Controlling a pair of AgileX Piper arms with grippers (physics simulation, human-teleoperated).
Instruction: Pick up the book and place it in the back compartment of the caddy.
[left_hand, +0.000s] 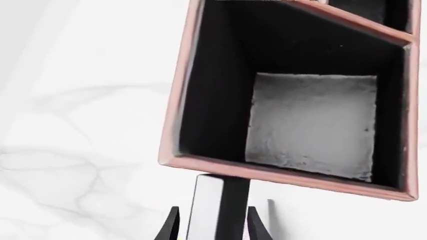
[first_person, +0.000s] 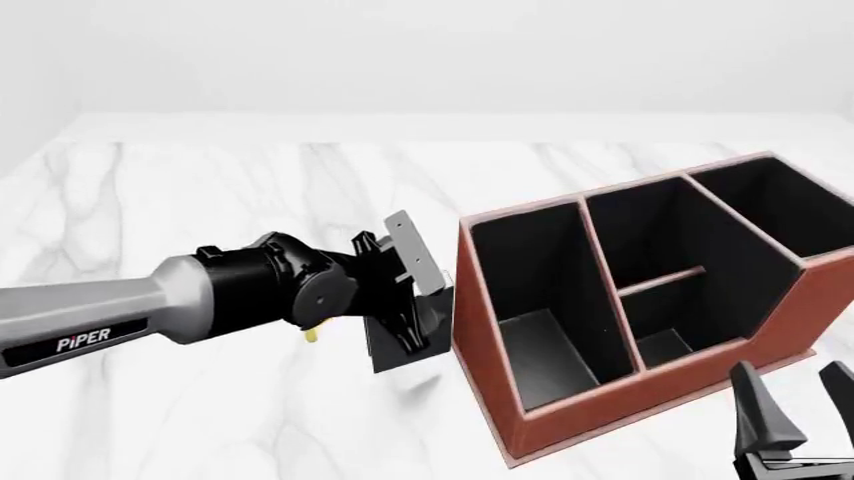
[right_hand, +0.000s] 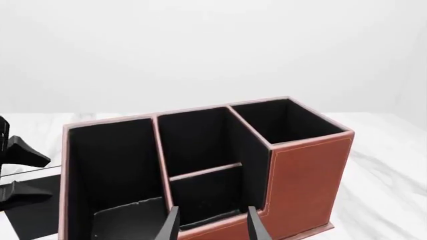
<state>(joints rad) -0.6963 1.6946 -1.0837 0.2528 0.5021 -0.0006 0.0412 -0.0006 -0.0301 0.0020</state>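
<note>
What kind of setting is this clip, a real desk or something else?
Most likely a simulated tabletop, not a real room: a bare white marble-patterned table against a blank pale backdrop, holding a flat-shaded reddish-brown caddy, with the left gripper open around a black book.

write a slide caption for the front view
Left gripper is open around the black book beside the reddish-brown caddy, outside its back compartment; right gripper waits open nearby.

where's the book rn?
In the front view the book is between the left gripper's open fingers, just left of the caddy, beside its near full-width end compartment and not yet inside any cell.
</note>
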